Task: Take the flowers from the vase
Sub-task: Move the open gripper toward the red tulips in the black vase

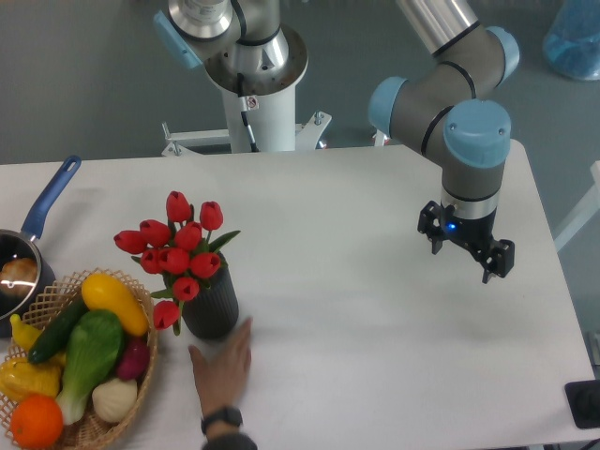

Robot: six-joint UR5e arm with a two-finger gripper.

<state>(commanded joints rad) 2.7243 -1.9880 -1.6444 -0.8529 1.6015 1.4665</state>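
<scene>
Looks like a robotics lab/demo setup, not a home: grey-and-blue jointed robot arm [450, 103] on white pedestal base [258, 103] bolted behind plain white table [375, 319], bare grey floor, props e.g. wicker basket of plastic veg [80, 375].

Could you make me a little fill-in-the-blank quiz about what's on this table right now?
1. The flowers stand in a dark ____.
2. The basket of vegetables lies on the vase's ____ in the picture.
3. A person's ____ rests on the table just in front of the vase.
4. The gripper holds ____.

Missing words: vase; left; hand; nothing
</scene>
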